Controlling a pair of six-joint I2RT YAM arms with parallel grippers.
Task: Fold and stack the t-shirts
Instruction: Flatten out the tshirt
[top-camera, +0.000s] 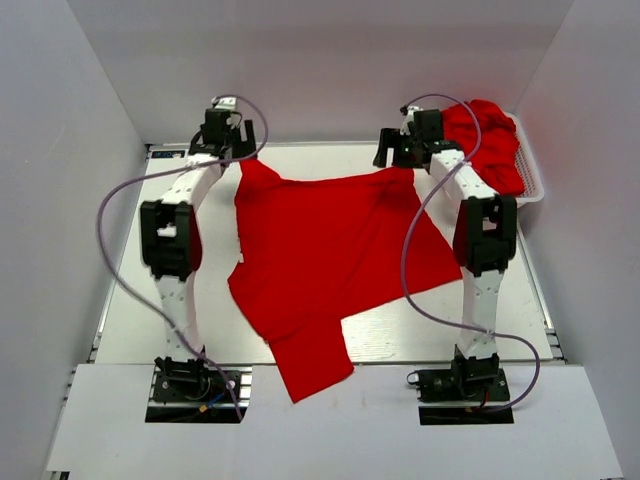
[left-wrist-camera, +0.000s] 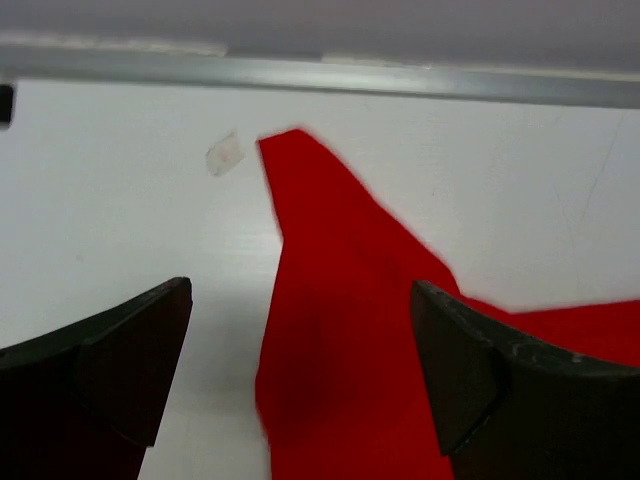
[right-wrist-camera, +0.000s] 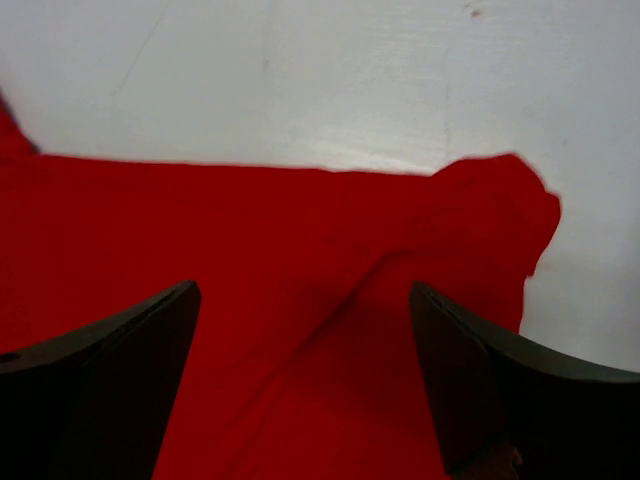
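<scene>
Shirt (top-camera: 320, 255): spread on bench (top-camera: 140, 300), one sleeve past the near edge.
Left fingers (left-wrist-camera: 120, 370): released, straddling shirt's far-left corner.
Right fingers (right-wrist-camera: 110, 380): released, over shirt's far-right corner.
Basket (top-camera: 537, 185): right of shirt, holding red heap (top-camera: 485, 140).

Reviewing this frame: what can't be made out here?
1. Top view: the number of t-shirts in the pile in the basket; they are bunched and the right arm covers part.
2. Left wrist view: the pale scrap on the table, blurred and small.
3. Both wrist views: whether the left tool or right tool touches the spread t-shirt; height unclear.
</scene>
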